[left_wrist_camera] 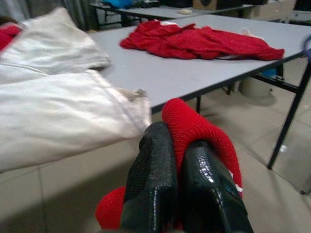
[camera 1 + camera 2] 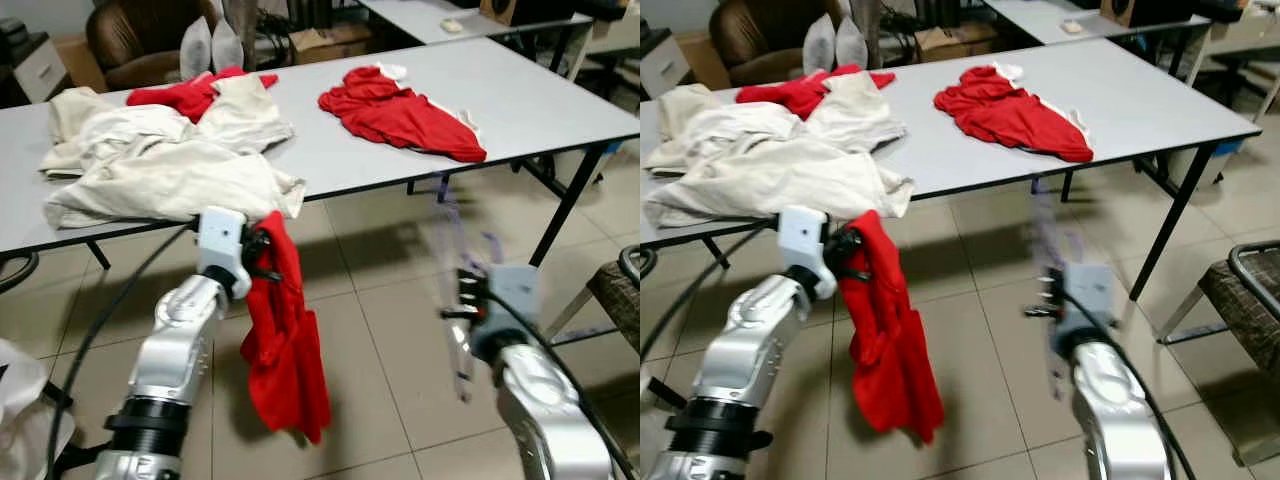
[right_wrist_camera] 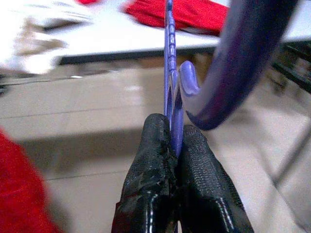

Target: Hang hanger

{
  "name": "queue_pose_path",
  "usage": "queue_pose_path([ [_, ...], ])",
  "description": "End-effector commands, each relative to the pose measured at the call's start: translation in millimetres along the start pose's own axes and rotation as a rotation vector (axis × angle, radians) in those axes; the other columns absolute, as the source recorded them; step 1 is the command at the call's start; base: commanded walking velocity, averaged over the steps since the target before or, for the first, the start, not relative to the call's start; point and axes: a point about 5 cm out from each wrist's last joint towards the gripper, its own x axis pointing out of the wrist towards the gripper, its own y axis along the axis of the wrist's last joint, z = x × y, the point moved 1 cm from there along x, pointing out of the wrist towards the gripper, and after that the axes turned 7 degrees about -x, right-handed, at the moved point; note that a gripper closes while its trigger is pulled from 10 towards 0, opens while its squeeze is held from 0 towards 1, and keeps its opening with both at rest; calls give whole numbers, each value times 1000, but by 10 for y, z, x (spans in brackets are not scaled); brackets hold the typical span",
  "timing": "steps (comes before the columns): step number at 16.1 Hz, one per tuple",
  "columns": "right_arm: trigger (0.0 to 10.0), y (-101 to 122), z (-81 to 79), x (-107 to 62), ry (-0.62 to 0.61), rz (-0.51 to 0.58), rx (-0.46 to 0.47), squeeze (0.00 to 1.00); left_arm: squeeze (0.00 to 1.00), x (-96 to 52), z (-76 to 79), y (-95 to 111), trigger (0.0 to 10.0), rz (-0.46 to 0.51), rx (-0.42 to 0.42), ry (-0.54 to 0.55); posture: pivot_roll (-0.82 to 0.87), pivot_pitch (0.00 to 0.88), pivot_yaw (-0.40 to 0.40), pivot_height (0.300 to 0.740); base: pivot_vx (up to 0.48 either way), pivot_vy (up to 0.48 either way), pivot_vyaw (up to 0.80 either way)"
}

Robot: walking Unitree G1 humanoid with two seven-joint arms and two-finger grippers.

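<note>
A red garment hangs over the tiled floor just in front of the table edge, with my left gripper shut on its top fold. My right gripper is shut on a purple plastic hanger, whose curved hook rises close to the wrist camera. In the left eye view the hanger is a blurred, see-through streak standing up from the right gripper, to the right of the hanging garment and apart from it.
The grey table carries a pile of white clothes, a red garment and another red piece behind the pile. A chair stands at the right, a brown armchair beyond the table.
</note>
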Motion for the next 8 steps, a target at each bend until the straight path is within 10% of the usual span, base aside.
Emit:
queue_pose_path([
  [1, 10000, 43, -40, 25, 31, 21, -18, 0, 0, -22, -41, 91, 10000, 40, 7, 2, -176, 0, 105, 740, 0, 0, 0],
  [8, 10000, 411, 4, 33, 171, 164, -104, 0, 0, 119, -105, 542, 10000, 151, 44, -16, -210, 0, 142, 740, 164, 0, 114],
])
